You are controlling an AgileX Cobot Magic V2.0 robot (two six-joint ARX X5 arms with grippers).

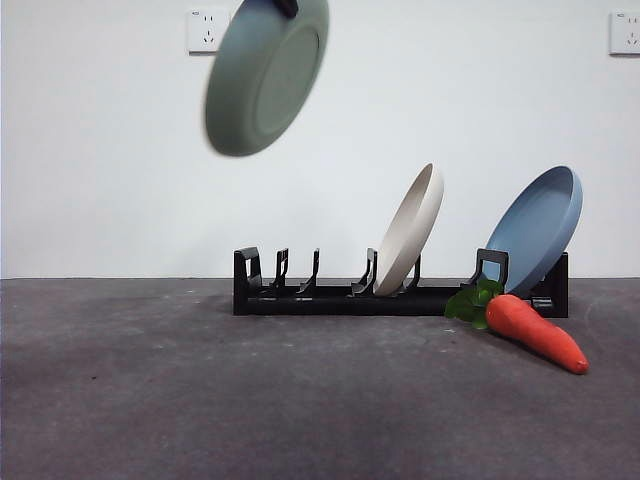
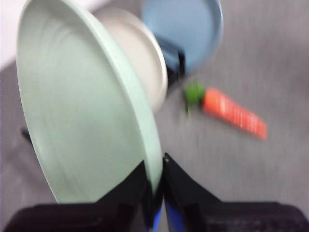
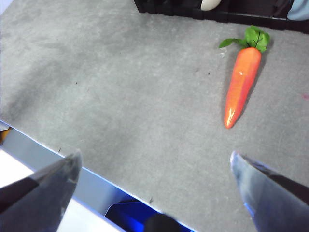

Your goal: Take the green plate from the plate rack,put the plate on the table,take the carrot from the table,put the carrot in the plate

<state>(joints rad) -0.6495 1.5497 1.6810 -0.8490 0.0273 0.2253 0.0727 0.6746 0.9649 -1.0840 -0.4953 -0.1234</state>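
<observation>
My left gripper [image 2: 155, 181] is shut on the rim of the green plate [image 2: 82, 111] and holds it tilted, high in the air. In the front view the green plate [image 1: 266, 72] hangs at the top left, well above the plate rack [image 1: 300, 297], with the gripper [image 1: 287, 7] only a black tip at its upper edge. The carrot [image 1: 535, 330] lies on the table [image 1: 200, 400] in front of the rack's right end, leaves toward the rack. It also shows in the left wrist view [image 2: 234, 117]. My right gripper [image 3: 154, 166] is open above the table's near edge, apart from the carrot [image 3: 241, 84].
A beige plate [image 1: 410, 230] leans in the rack's middle slot and a blue plate [image 1: 535, 230] leans at its right end. The rack's left slots hold nothing. The table's edge [image 3: 58, 154] lies under the right gripper.
</observation>
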